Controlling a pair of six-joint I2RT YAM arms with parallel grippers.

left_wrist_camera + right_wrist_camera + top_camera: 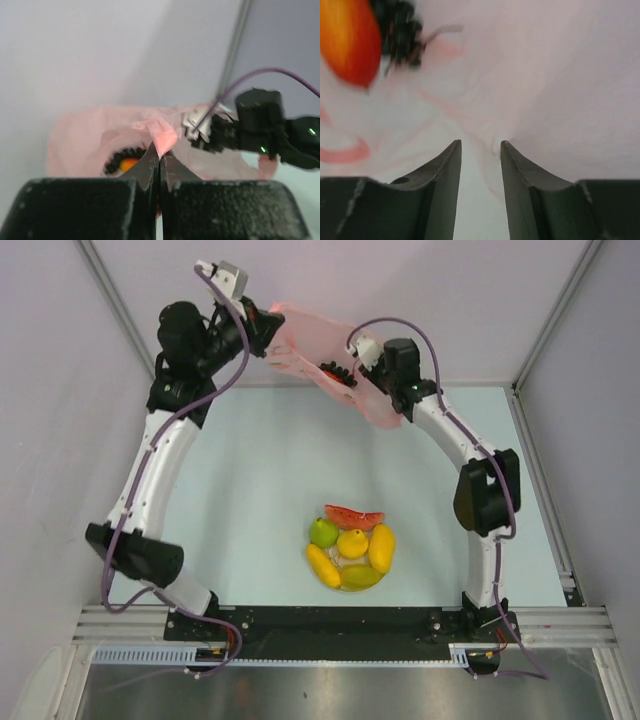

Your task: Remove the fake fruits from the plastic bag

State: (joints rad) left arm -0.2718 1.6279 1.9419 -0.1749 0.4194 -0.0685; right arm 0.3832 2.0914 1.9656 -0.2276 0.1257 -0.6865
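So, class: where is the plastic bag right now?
In the top view, the plastic bag hangs at the far end of the table, held up by the left fingers.

No readable text, label, brand or number appeared in any of the three views. The only printing was on the pink plastic bag, held up at the top centre of the overhead frame: red marks, which in the right wrist view showed as a blurred red curve at the lower left and faint pink streaks near the upper middle, too smeared to make out as letters or signs.
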